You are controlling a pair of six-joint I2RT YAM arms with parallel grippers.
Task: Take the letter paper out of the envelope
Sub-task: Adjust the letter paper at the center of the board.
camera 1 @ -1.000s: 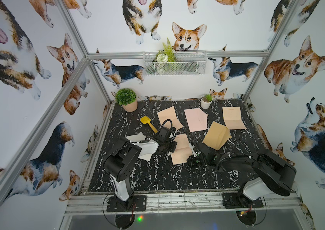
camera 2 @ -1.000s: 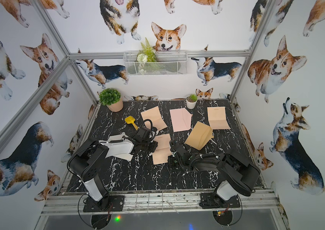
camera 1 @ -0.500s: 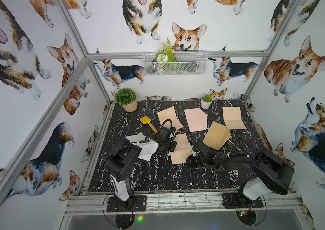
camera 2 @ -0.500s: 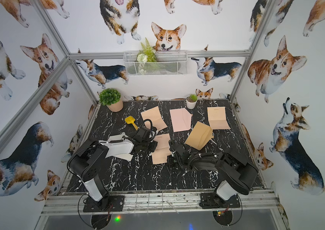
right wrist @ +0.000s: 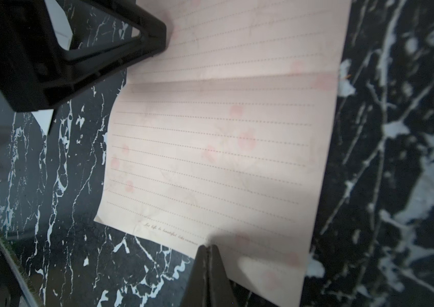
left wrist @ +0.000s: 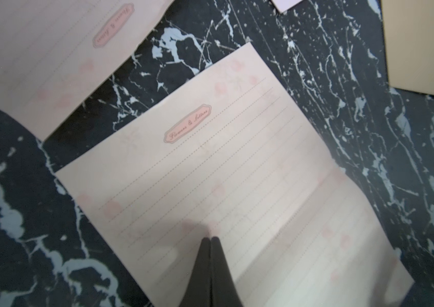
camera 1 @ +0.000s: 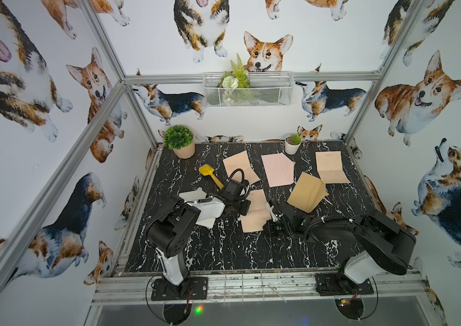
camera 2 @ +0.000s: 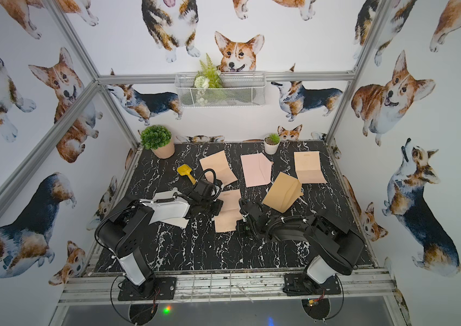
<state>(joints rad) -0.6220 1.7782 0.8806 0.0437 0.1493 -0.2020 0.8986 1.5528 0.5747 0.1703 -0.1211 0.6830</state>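
Note:
The letter paper (camera 1: 256, 214) lies unfolded and flat in the middle of the black marble table, a pale pink lined sheet with a crease across it (right wrist: 223, 148). A brown envelope (camera 1: 306, 192) lies to its right, apart from it. My left gripper (left wrist: 210, 238) is shut, its tips pressing down on the sheet's far left part (camera 1: 247, 204). At the sheet's near edge, my right gripper (right wrist: 206, 245) is shut too, tips resting on the paper by its right corner (camera 1: 267, 225). Nothing is pinched between either pair of fingers.
Two more tan sheets (camera 1: 240, 166) (camera 1: 330, 168) and a pink envelope (camera 1: 277, 170) lie at the back. A white envelope (camera 1: 192, 194) sits under my left arm. A yellow scoop (camera 1: 209, 175) and two potted plants (camera 1: 179, 141) (camera 1: 292, 142) stand further back.
My right arm has eased slightly to the left along the sheet's near edge. The left arm has stayed put, and the paper's near end has shifted slightly to the left.

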